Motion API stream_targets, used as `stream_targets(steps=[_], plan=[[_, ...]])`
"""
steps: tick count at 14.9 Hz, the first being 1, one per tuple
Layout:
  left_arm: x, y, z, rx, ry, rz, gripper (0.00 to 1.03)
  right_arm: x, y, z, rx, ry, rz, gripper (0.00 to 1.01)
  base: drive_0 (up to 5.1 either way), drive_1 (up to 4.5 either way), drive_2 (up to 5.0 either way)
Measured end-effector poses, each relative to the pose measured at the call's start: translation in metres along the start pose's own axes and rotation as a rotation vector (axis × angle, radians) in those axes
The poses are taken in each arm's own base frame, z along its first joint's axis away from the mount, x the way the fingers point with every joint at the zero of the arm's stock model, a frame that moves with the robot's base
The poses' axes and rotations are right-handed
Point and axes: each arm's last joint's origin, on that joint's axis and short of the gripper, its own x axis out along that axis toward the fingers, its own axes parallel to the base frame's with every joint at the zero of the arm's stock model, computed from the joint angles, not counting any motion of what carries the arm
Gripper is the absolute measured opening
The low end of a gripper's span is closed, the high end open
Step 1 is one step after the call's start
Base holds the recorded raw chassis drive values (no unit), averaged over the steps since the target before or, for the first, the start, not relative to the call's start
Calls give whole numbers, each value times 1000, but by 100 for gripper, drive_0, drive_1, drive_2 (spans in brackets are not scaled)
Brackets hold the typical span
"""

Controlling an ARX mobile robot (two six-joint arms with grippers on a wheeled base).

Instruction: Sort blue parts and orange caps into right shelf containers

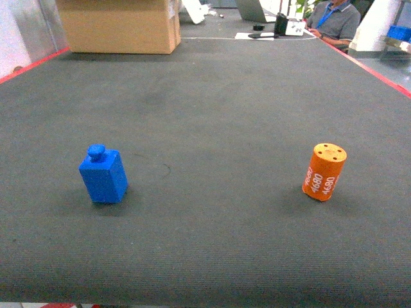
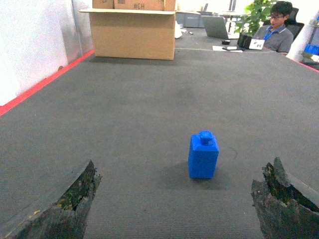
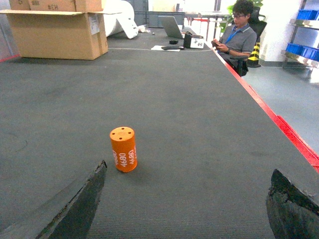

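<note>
Blue part (image 1: 103, 174) upright on grey table (image 1: 212, 102), left; orange cap (image 1: 324, 171) upright, right, well apart. Blue crates (image 3: 304, 49) on right shelf cut off, contents unreadable. Left gripper (image 2: 179, 204) and right gripper (image 3: 184, 209) spread wide, holding nothing.

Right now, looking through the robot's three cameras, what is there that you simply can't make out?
- Head view: neither arm shows, so the fingers are seen only from the wrist views.
- Left wrist view: only the tips of the left fingers show; the bottom edge cuts off the rest.
- Right wrist view: the blue shelf containers are cut off by the right edge; contents hidden.
- Blue part: its far side is hidden.
- Cardboard box: its inside is not visible.
</note>
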Motion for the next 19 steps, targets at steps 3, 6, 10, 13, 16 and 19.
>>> stream_targets(steps=[3,6,10,13,16,19], plan=[[0,0,0,0,0,0,98,0,0,0,0,1,0,98,0,0,0],[0,0,0,0,0,0,98,0,0,0,0,1,0,98,0,0,0],[0,0,0,0,0,0,98,0,0,0,0,0,0,98,0,0,0],[0,0,0,0,0,0,98,0,0,0,0,0,0,98,0,0,0],[0,0,0,0,0,0,98,0,0,0,0,1,0,98,0,0,0],[0,0,0,0,0,0,98,0,0,0,0,1,0,98,0,0,0]])
